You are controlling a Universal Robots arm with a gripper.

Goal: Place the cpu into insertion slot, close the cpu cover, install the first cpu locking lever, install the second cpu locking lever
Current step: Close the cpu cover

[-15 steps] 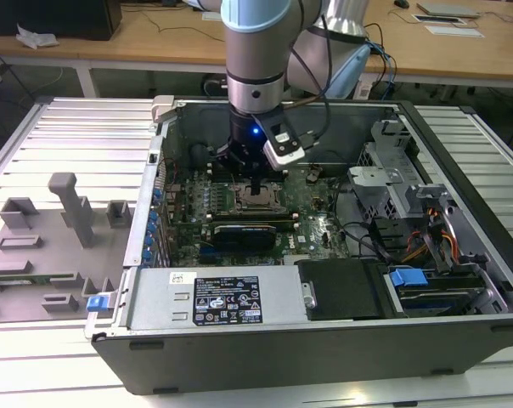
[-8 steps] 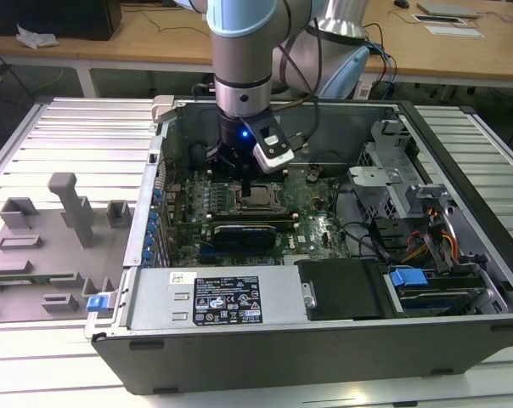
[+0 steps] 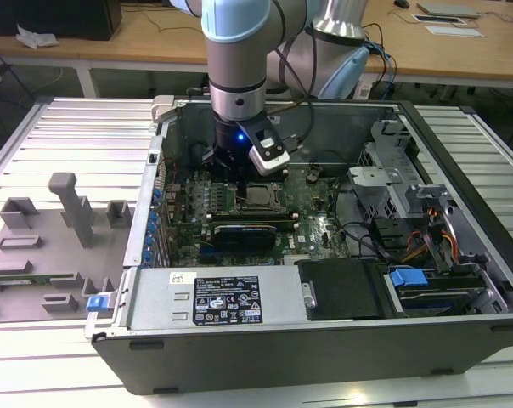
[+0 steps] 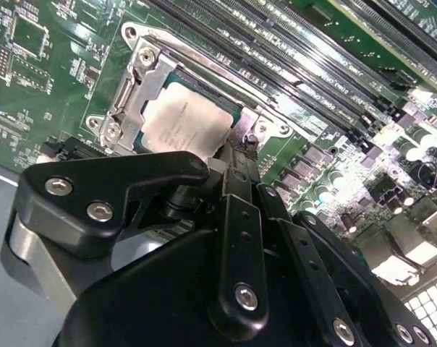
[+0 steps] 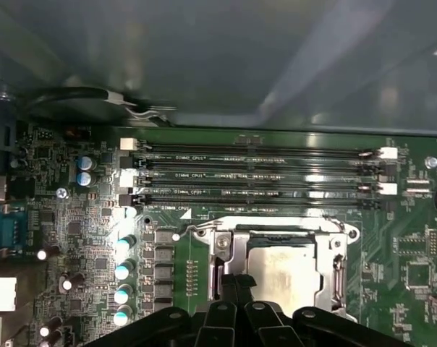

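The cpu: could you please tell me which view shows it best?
The second wrist view: the cpu lies close up. The first wrist view has the claw hiding its edge; the exterior view shows it far off.

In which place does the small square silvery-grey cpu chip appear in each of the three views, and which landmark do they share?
Exterior view: the small square silvery-grey cpu lies in the middle of the open computer case.
Second wrist view: the cpu lies near the long black memory slots.
First wrist view: the cpu lies near the same slots.
Shared landmark: the silvery metal cover frame around it.
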